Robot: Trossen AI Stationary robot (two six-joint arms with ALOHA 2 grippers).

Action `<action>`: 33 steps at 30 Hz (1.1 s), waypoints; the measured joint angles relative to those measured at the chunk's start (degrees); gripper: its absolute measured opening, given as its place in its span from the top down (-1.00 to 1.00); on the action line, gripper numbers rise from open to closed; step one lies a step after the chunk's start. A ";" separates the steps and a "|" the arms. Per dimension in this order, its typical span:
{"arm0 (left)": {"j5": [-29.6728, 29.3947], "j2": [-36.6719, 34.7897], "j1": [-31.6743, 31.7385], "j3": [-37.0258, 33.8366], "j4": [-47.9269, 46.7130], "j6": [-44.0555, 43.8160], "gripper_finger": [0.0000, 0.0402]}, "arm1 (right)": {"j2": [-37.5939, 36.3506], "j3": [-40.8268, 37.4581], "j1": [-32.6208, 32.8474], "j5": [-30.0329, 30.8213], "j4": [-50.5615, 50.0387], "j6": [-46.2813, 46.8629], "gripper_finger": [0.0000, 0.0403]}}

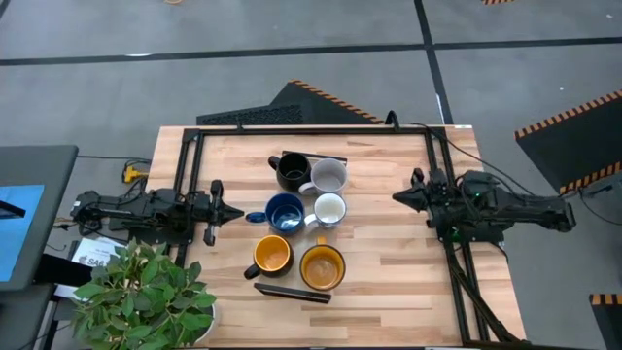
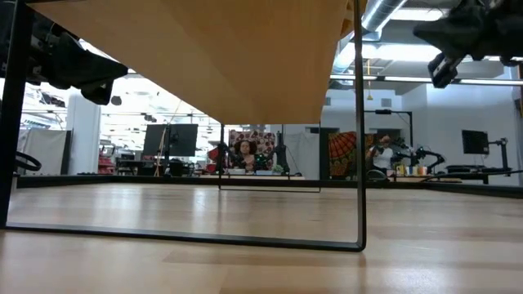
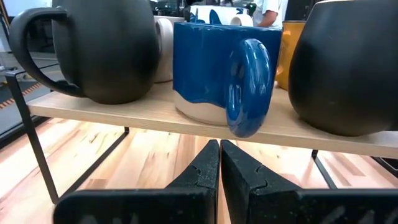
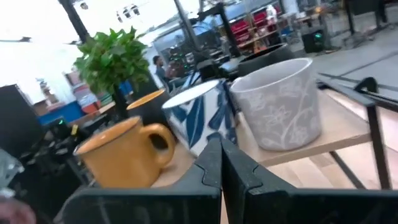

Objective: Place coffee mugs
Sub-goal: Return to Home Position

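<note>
Six small glazed handled mugs (image 1: pixel 285 212) crowd the pale wooden shelf (image 1: pixel 389 194) mid-frame. The left gripper (image 1: pixel 236 214) and right gripper (image 1: pixel 396 197) flank them, fingers pressed together.

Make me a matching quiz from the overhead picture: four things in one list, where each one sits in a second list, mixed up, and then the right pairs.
Things
1. black mug
2. blue mug
3. white mug
4. plant

Places
A. Middle row of mugs, on the side of the right gripper
B. At a corner of the table, near the left gripper
C. End row of mugs, next to the grey mug
D. Middle row of mugs, on the side of the left gripper

Pairs: 1-C, 2-D, 3-A, 4-B
</note>
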 joint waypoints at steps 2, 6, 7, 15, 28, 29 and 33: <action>0.01 0.00 0.02 0.00 0.00 -0.17 1.00 | -1.68 -1.39 1.27 1.10 -0.40 -1.81 0.91; 0.02 0.00 0.02 0.00 0.00 -0.21 1.00 | -6.29 -3.44 1.56 2.40 -3.61 -1.00 0.90; 0.00 0.00 0.02 0.00 0.00 -0.23 1.00 | -7.63 -3.94 1.58 2.42 -3.97 -0.94 0.90; 0.04 0.00 0.02 0.00 0.00 -0.27 1.00 | -9.25 -8.51 1.60 2.46 -1.91 -2.59 0.90; 0.04 0.00 0.02 0.00 0.02 -0.27 1.00 | -8.06 -11.05 1.66 2.42 -1.17 -7.56 0.88; 0.04 0.00 0.02 0.00 0.00 -0.27 1.00 | -7.75 -11.05 1.85 2.42 -1.22 -7.08 0.87; 0.04 0.00 0.02 0.00 0.00 -0.27 1.00 | -6.68 -11.05 2.04 2.54 -1.33 -6.98 0.77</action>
